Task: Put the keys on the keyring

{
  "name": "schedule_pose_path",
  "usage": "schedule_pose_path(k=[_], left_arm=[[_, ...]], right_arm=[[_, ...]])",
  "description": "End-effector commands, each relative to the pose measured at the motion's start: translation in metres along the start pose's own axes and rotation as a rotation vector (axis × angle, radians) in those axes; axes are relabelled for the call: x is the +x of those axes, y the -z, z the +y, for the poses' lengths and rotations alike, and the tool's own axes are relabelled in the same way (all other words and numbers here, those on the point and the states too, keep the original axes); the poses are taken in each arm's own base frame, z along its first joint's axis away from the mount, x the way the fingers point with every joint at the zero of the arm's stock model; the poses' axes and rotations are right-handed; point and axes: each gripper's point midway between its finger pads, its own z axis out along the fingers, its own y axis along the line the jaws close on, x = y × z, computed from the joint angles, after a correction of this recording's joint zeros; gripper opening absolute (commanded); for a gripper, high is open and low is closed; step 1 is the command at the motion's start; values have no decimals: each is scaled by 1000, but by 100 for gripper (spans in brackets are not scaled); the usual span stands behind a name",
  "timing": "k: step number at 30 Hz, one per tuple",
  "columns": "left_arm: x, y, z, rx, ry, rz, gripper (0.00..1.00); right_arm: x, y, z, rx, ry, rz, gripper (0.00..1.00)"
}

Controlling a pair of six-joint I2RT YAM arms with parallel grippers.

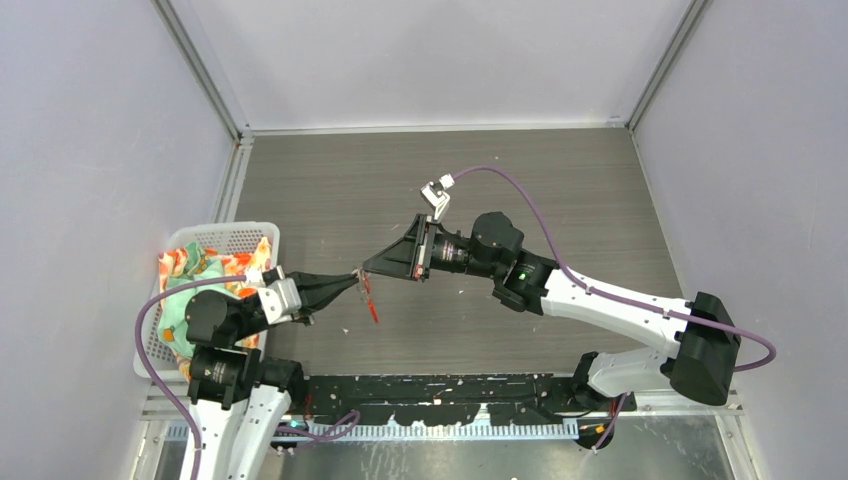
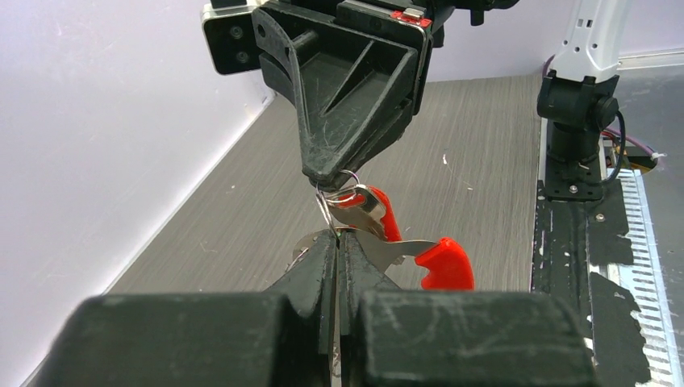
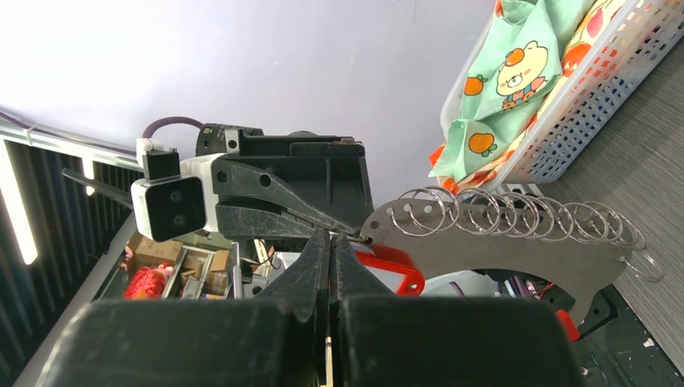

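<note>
Stretched inward from both sides, meeting tip to tip above mid-tabletop — pinched fully closed at left gripper [image 1: 353, 284] and right gripper [image 1: 369, 268] alike.

No writing, label, brand name or number can be read in any of the views. The only print is on the cloth [image 3: 516, 76] in the basket [image 3: 613, 89]: a cartoon bear face and oranges, with no letters.
</note>
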Motion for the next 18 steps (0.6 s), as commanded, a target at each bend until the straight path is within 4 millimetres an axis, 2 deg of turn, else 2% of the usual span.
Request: schedule_pose_path(k=[1, 18], left_arm=[[-18, 3, -13, 61, -59, -33, 0], [-12, 1, -6, 36, -31, -9, 0]], right_arm=[[-15, -1, 20, -66, 36, -55, 1], [-4, -7, 30, -58, 103, -8, 1]])
